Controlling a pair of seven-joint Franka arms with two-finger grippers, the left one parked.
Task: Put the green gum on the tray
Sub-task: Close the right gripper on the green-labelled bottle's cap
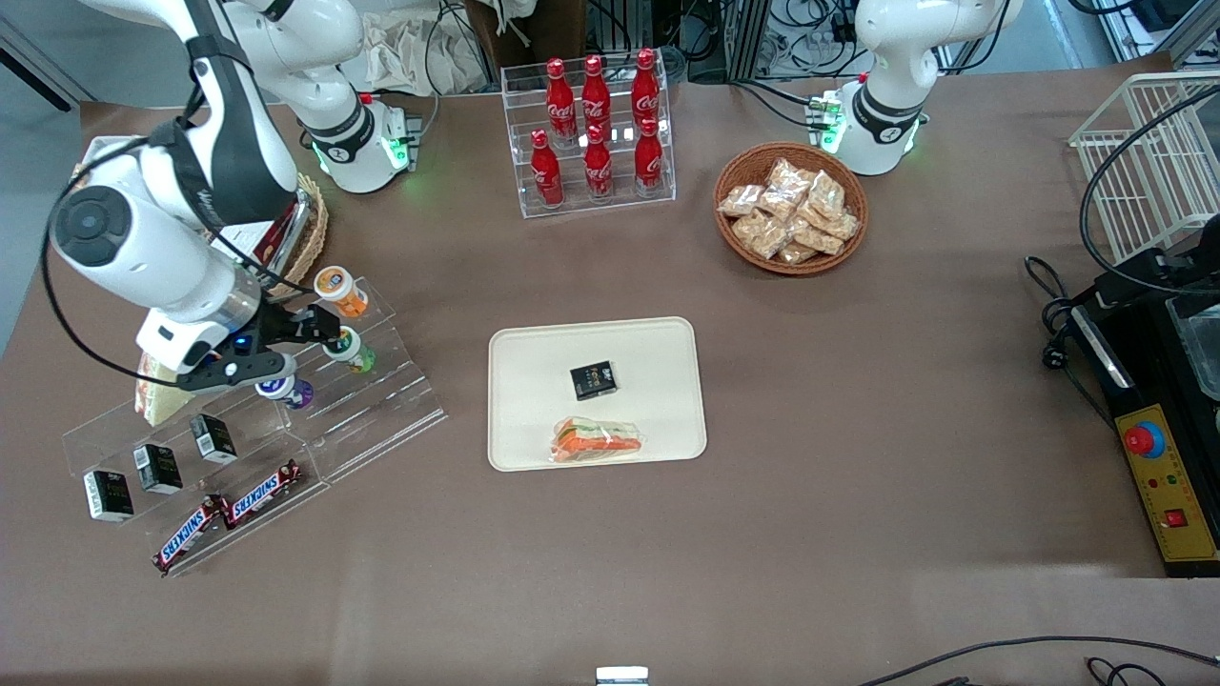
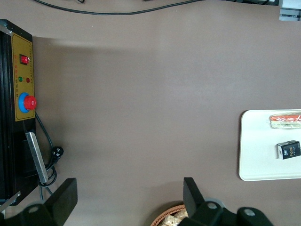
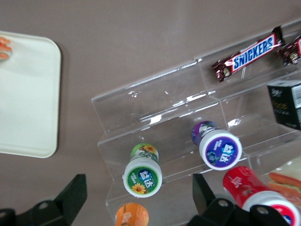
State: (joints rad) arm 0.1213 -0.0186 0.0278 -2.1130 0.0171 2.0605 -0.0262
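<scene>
Your gripper (image 1: 329,335) hangs over the acrylic stand (image 1: 381,419) at the working arm's end of the table, fingers (image 3: 70,197) spread wide w/ nothing between them, well above the green gum (image 1: 349,349). Green gum (image 3: 143,173) stands upright on the stand's middle step, white lid up, green-yellow label showing; it sits between the two fingertips in the wrist view, but neither touches it. Orange bottle (image 1: 341,291) is one step higher, farther from the front camera; purple bottle (image 1: 284,390) stands nearer the camera than the gum. Lower steps: three black boxes (image 1: 159,468) in a row, two Snickers bars (image 1: 229,514) on the lowest level. Tray (image 1: 667,343) lies flat mid-table, well apart from the stand, toward the parked arm; on it you've got one black box (image 1: 594,379) and a wrapped sandwich (image 1: 598,442), the sandwich nearer the camera. Also on the table: cola bottle rack (image 1: 596,133), snack basket (image 1: 791,210), both farther from the camera than the tray.
</scene>
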